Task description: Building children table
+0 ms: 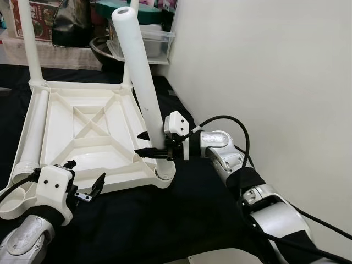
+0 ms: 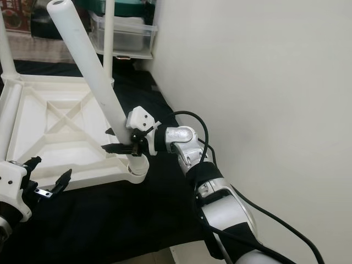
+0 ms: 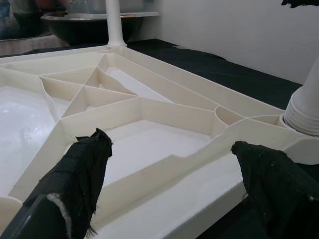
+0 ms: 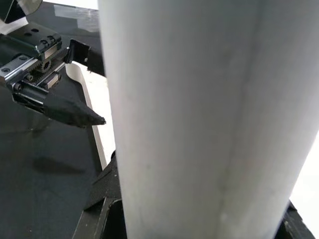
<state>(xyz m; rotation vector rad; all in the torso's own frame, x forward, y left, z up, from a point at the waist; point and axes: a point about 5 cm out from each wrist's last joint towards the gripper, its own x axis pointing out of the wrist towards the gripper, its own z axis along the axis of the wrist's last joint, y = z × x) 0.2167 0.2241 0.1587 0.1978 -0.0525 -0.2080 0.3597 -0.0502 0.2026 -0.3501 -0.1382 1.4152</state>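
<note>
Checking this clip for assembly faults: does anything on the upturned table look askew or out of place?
Yes. The near-right leg leans away from its corner socket, while the two far legs stand upright. The right claw is shut on the leaning leg near its base. The left claw hangs open at the tabletop's near edge.

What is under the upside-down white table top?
The table top lies on a black cloth that shows all round its edges. Whether anything else lies beneath cannot be seen, since the top covers it. The tilted leg, held by the right gripper, stands in its near corner socket.
</note>
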